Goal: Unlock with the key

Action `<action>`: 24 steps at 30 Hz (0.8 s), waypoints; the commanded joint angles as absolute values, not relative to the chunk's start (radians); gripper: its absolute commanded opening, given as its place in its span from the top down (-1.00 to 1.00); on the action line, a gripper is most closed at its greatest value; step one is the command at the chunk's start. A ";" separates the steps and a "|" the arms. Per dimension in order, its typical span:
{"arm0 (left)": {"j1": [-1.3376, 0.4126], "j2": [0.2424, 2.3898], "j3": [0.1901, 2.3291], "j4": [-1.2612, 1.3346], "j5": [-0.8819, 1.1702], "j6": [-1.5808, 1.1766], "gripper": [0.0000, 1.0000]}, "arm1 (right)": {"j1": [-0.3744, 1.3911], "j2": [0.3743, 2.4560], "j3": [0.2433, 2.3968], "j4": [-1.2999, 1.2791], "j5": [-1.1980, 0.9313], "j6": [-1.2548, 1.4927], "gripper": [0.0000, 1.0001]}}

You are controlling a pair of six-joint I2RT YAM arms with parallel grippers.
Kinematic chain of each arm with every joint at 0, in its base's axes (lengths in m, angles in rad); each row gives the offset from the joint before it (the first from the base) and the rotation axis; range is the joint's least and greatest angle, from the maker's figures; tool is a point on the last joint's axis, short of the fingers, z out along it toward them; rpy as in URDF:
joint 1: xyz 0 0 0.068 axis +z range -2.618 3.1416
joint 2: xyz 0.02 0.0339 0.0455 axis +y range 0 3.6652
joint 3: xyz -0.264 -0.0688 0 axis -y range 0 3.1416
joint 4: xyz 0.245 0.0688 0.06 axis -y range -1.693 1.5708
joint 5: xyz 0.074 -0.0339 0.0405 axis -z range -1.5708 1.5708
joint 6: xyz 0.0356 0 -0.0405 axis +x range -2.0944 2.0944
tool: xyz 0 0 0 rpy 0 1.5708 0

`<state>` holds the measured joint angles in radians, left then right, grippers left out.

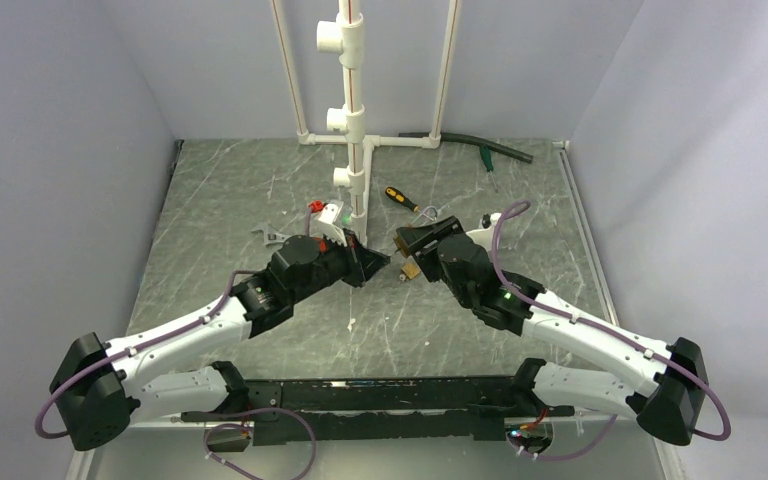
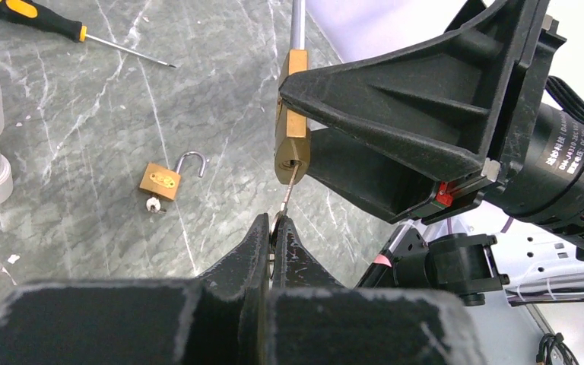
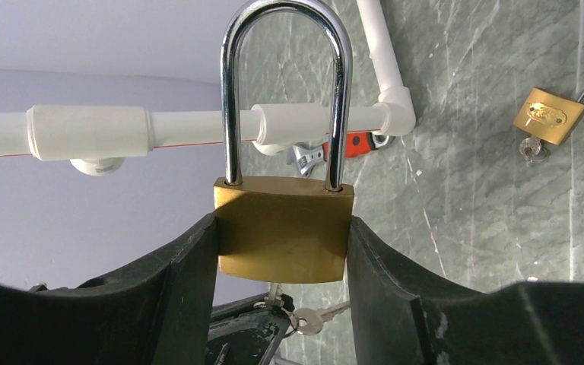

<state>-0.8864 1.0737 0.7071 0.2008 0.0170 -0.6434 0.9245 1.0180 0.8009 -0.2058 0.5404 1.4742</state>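
Observation:
My right gripper [image 3: 283, 228] is shut on the sides of a large brass padlock [image 3: 283, 236], holding it above the table with both legs of its steel shackle [image 3: 285, 84] seated in the body. My left gripper [image 2: 274, 224] is shut on the thin silver key [image 2: 290, 192], whose blade enters the keyhole in the padlock's [image 2: 293, 129] underside. A second key [image 3: 309, 319] dangles on a ring below. From above, the left gripper [image 1: 375, 262] and the right gripper [image 1: 415, 255] meet tip to tip at mid-table.
A small brass padlock [image 2: 163, 180] lies on the marble with its shackle open and a key in it. A black-and-orange screwdriver [image 1: 400, 198], a red-handled wrench [image 3: 342, 144], a white pipe stand [image 1: 352, 100] and a black hose [image 1: 470, 145] lie behind the arms.

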 commanded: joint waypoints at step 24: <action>-0.888 1.074 0.699 0.274 -0.076 -0.663 1.00 | 0.927 1.008 0.850 -0.065 0.527 1.465 1.00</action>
